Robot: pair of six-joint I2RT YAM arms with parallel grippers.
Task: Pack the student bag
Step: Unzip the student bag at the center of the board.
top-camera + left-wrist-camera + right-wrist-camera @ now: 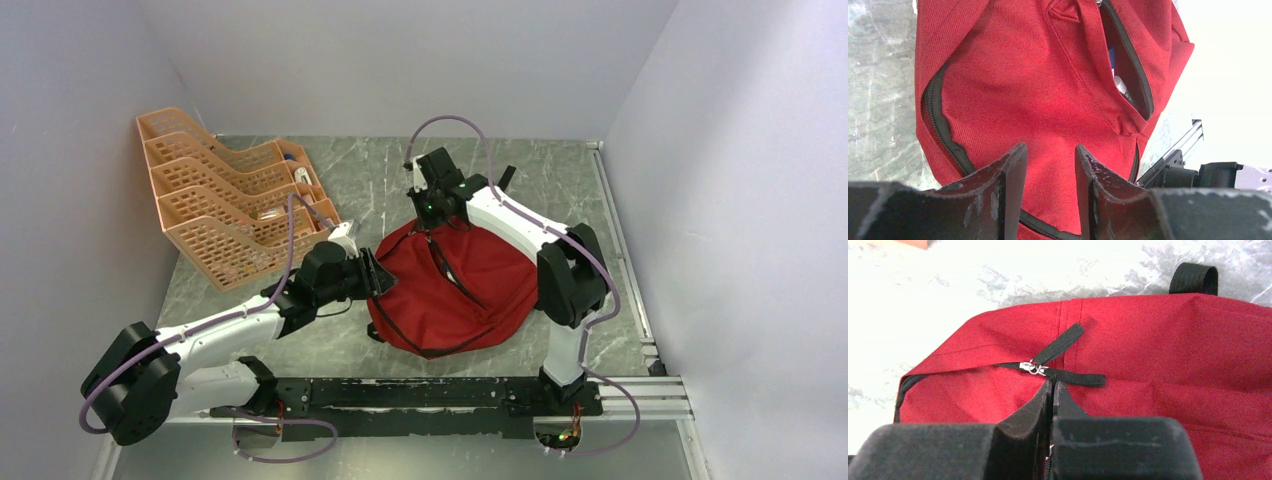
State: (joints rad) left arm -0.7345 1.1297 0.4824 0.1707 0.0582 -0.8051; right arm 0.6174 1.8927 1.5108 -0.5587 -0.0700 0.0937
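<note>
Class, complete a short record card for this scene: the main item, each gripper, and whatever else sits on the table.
Main item: student bag, red, lying on the table
Left gripper: jaws apart, at the bag's left edge
Right gripper: shut, tips beside the zipper pulls
Pocket: unzipped, something pale inside
Also present: orange tray rack, far left of the table

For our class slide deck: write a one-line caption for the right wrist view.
Right gripper, shut, its tips beside the zipper pulls on the red backpack.
</note>
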